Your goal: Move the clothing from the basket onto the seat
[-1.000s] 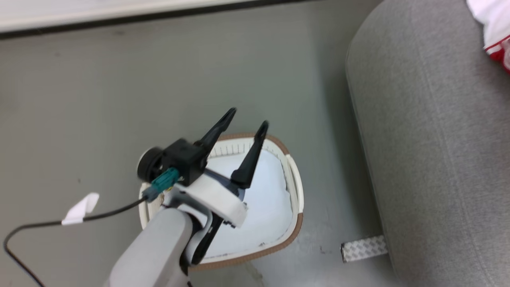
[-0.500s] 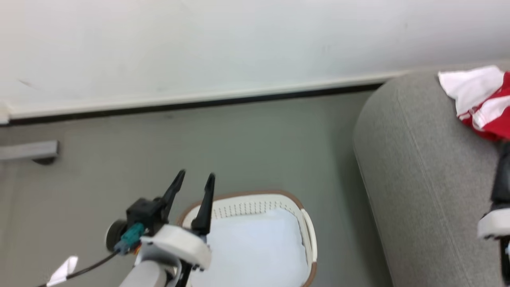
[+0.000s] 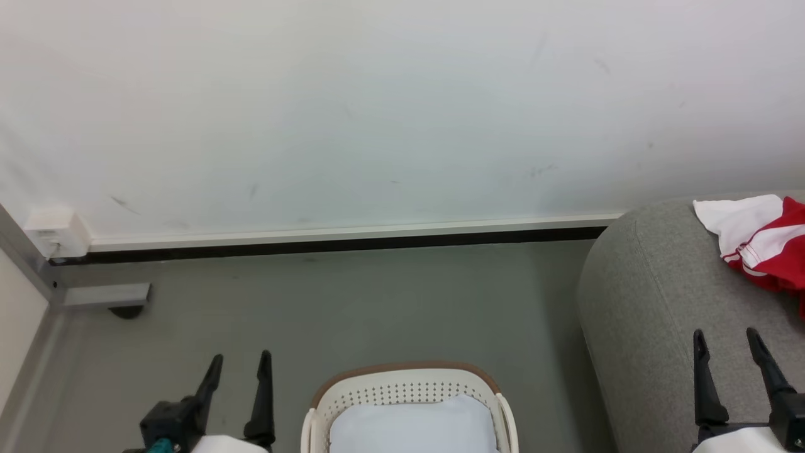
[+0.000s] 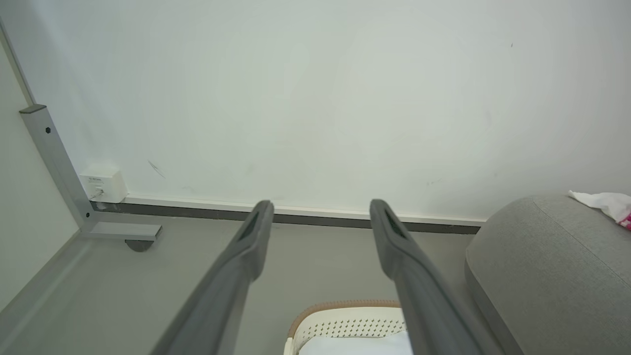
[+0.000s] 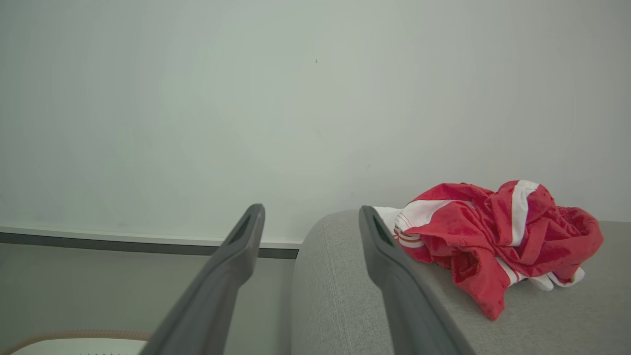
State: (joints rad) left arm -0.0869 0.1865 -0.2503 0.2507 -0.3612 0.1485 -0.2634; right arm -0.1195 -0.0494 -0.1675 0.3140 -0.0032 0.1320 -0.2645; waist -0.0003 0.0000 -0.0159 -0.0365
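At the bottom left of the head view, the left gripper [image 3: 239,357] points up the frame over the grey floor [image 3: 377,302]. Its two dark fingers stand apart with nothing between them. At the bottom right, the right gripper [image 3: 724,333] is likewise spread wide and empty, its fingers lying over the front slope of the seat [image 3: 648,302].

Between the two, at the bottom centre, stands the cream perforated laundry basket [image 3: 405,367] with its brown rim. Only its far half is in frame, and inside it lies a flat, pale bluish-white surface [image 3: 412,421]. What that surface is cannot be told. In the left wrist view the basket [image 4: 345,320] sits low in the frame between the parted fingers, close beside the seat's rounded edge.

The grey woven seat rises at the right of the frame. The clothing [image 3: 767,242], red with white panels and thin white stripes, lies crumpled on top of it at the right edge of the frame. In the right wrist view the heap [image 5: 493,236] rests on the seat's upper surface, just right of the gripper's right-hand finger and beyond its tip.

Farther back, a white skirting board [image 3: 346,229] over a dark strip meets the floor. At the left stand a small white wall box [image 3: 56,233] and a grey metal post foot [image 3: 107,294]. A plain white wall [image 3: 377,113] rises behind them.
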